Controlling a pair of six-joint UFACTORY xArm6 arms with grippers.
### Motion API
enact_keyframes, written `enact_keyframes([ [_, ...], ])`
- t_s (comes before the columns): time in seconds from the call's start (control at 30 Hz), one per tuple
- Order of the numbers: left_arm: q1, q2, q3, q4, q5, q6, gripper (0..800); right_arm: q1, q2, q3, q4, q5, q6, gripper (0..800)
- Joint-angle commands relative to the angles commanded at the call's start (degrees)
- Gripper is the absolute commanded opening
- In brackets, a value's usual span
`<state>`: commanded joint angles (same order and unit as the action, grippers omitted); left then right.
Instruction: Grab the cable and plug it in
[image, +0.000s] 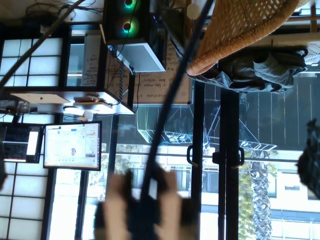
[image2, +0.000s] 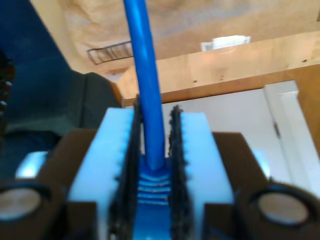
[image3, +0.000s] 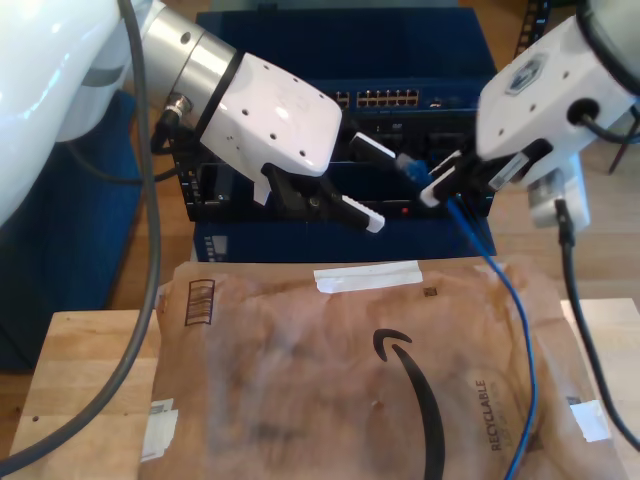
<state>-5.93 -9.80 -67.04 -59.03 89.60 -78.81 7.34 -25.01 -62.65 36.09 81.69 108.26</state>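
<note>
Gripping the blue network cable (image2: 148, 95) just behind its plug (image3: 405, 166) in our second gripper (image3: 447, 183), we hover before the rack's switch (image3: 385, 99), plugging-in not yet done, while our first gripper (image3: 362, 183) stands open, empty.

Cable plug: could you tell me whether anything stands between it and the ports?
Possibly: in the exterior view the upper finger of the other gripper lies beside the plug, toward the ports. My second gripper grips the cable behind it.
</note>
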Motion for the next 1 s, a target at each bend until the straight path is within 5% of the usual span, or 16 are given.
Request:
enact_keyframes([
  [1.0, 1.14, -0.09, 0.00, -1.58, 5.63, -5.63, 574, 0.00, 0.88, 2.02, -0.44, -2.64, -0.18, 3],
])
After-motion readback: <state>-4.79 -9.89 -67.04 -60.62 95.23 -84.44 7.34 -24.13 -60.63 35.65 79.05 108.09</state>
